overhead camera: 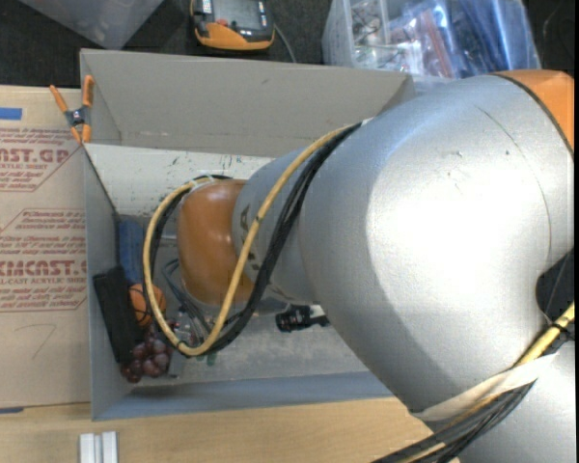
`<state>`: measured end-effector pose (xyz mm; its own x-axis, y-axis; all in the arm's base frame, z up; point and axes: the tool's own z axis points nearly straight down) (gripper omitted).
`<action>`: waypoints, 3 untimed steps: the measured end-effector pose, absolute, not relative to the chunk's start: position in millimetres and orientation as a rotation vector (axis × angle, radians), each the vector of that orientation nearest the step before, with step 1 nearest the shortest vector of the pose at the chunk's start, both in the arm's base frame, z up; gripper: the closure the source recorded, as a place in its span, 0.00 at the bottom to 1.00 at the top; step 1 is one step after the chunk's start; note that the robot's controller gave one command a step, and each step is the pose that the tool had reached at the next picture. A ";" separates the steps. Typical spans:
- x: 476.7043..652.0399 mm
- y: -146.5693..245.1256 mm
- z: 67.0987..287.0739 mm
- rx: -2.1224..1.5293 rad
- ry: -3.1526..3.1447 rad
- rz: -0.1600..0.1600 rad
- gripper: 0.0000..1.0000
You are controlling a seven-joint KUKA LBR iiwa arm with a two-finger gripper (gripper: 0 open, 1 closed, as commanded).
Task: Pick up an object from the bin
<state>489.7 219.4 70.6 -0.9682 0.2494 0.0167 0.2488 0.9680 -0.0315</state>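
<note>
Because my big silver arm (pixel 434 239) reaches in from the right and covers most of the grey bin (pixel 241 389), the relation that matters is at the left end of the bin. My orange wrist cover (pixel 207 244) points down toward the near left corner, and my gripper (pixel 181 328) hangs just below it. Whether it is spread or pressed together I cannot tell. The things lie to the left of it, along the left wall. A black flat slab (pixel 114 314) leans there, its long axis running from far to near. A blue thing (pixel 130 244) is at its far end. A dark red bunch like grapes (pixel 147 355) lies near and a little left of the gripper, the closest to it in my judgement. A small orange piece (pixel 140 302) sits just beside the bunch on its far side. So I judge the coming move to be short, leftward and toward the near wall
</note>
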 end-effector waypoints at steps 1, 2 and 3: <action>490.2 219.8 70.4 -0.391 -3.095 0.048 1.00; 489.1 218.7 78.6 -0.390 -3.091 0.052 1.00; 489.3 218.1 83.0 -0.391 -3.091 0.053 1.00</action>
<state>489.3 218.1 83.0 -0.9682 0.2493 0.0206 0.2485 0.9679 -0.0372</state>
